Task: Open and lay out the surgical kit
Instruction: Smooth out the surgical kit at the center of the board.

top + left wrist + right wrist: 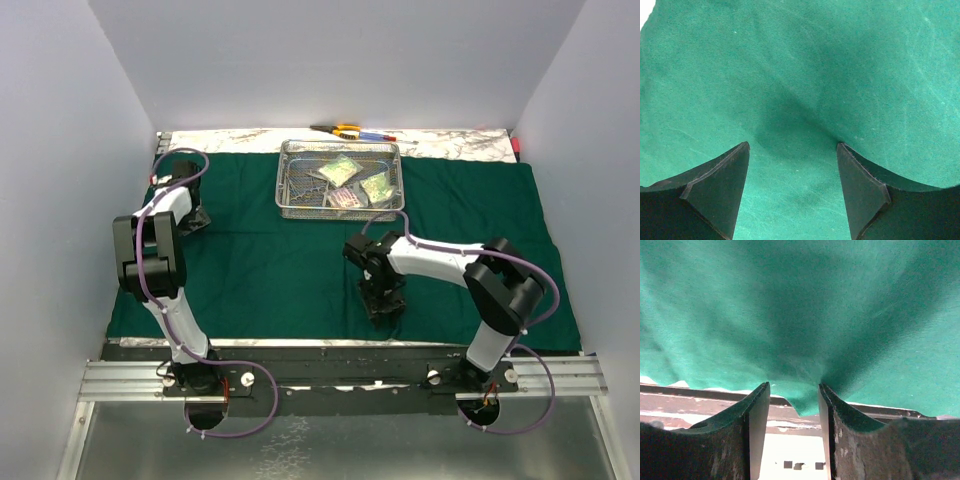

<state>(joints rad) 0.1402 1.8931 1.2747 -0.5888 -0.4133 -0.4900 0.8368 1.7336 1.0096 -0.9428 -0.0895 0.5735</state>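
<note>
Top view: yellow-handled tool (340, 129) and pens (380, 135) on the bare surface (230, 140), just behind the wire-mesh tray (338, 145). Tray on the spread green cloth (280, 270), far middle, long axis left to right, clear packets (345, 172) inside. Left fingers (192, 216) at far left, right fingers (385, 305) near the front edge.

Left wrist view: spread wide, tips against cloth, holding nothing.

Right wrist view: half apart, cloth puckered between the tips. Pinched or only pressed, hard to tell.

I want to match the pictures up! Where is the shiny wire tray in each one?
Top external: the wire tray sits at the far middle of the green cloth.
Left wrist: not in it, only green cloth.
Right wrist: not in it, mostly green cloth.
Shared landmark: the green cloth, seen in all three views.
</note>
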